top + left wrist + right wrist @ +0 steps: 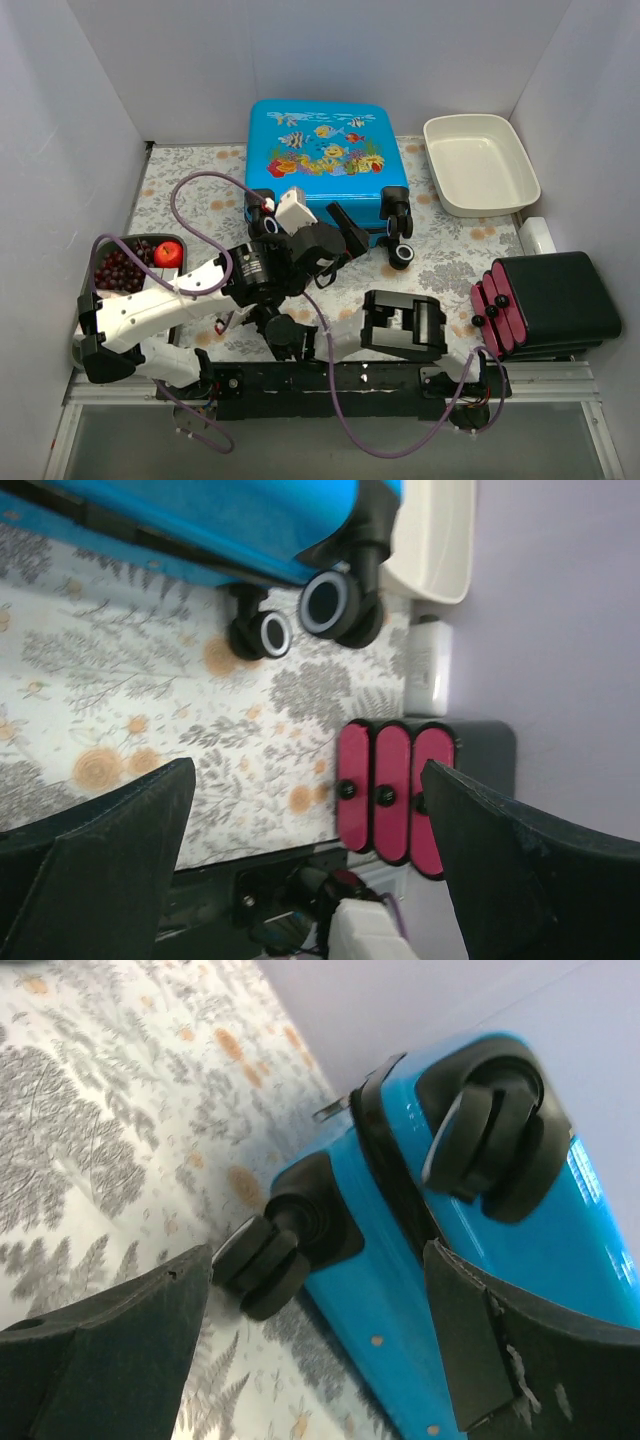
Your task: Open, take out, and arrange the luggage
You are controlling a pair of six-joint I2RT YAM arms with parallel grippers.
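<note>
"While the luggage (325, 150) lies flat and shut, fish print up, how much of the job can be called done?" the picture editor asks.

"None that shows," the caption writer answers. "It sits just ahead of the left gripper (308, 780), whose fingers stand wide with nothing between them. Its wheels (335, 600) are off to one side of those fingertips, clear of them. The right gripper (318, 1255), spread just as wide and empty, faces the same wheeled end from low down, close but not touching. Opening, unpacking and arranging all look to be ahead."

"And what can't be read?"

"The contents, for a start, because the shell is closed. No zip pull or latch can be made out for certain. A small metal tab (330, 1112) on the seam beyond the right gripper's fingers may be one. From above, the left arm (160, 305) covers the corner of the luggage nearest that hand. Past the left gripper's far finger stands a black case (560, 300) fronted by three pink pieces (390, 780); what they are is unclear. Beyond them a white tub (480, 165) is cut off at the frame's edge in the wrist view."
</note>
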